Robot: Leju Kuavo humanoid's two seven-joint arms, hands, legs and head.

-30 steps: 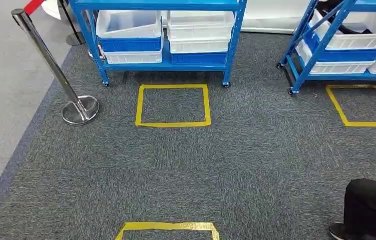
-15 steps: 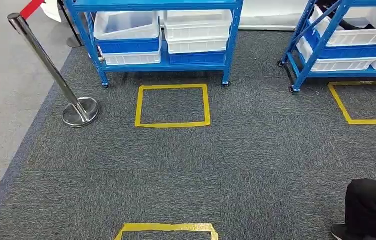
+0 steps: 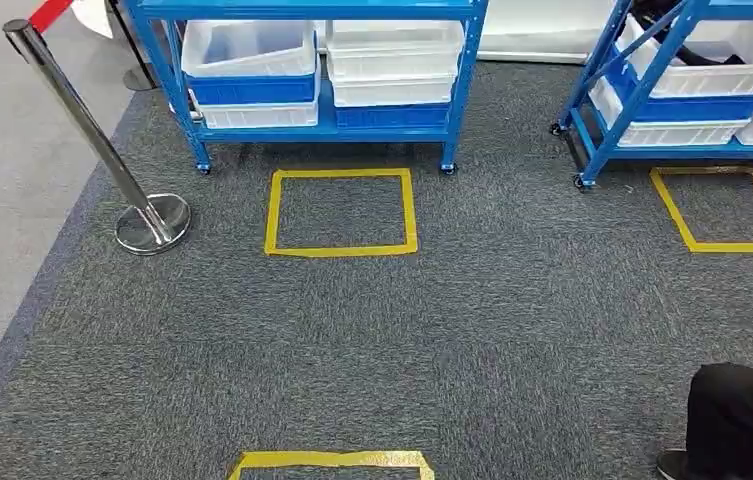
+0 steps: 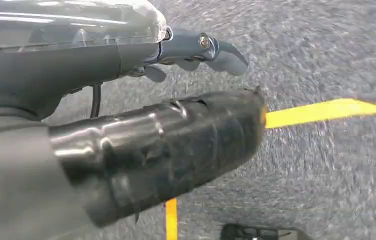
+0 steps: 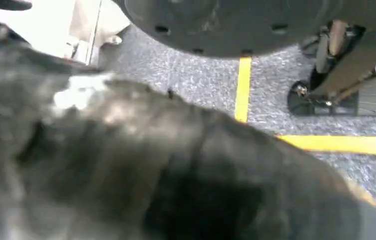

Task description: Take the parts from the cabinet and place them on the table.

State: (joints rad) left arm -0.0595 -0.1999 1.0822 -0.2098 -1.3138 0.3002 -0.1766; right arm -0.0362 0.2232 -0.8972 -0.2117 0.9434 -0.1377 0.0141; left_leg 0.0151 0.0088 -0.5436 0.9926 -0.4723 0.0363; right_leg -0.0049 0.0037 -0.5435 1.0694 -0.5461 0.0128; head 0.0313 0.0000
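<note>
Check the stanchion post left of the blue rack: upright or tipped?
Upright. The stanchion post stands on its round chrome base, flat on the carpet beside the blue rack; its slant matches the rack legs', likely camera perspective.

Blue cabinet (image 3: pixel 327 125); white and blue bins (image 3: pixel 252 62); grey speckled carpet (image 3: pixel 452 330); yellow tape squares (image 3: pixel 340 248).

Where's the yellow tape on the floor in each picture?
Head view: a yellow tape square in front of the blue cabinet, and another at the bottom edge.
Left wrist view: a stripe beyond the left hand.
Right wrist view: two stripes at right angles.
Shared landmark: the grey carpet.
</note>
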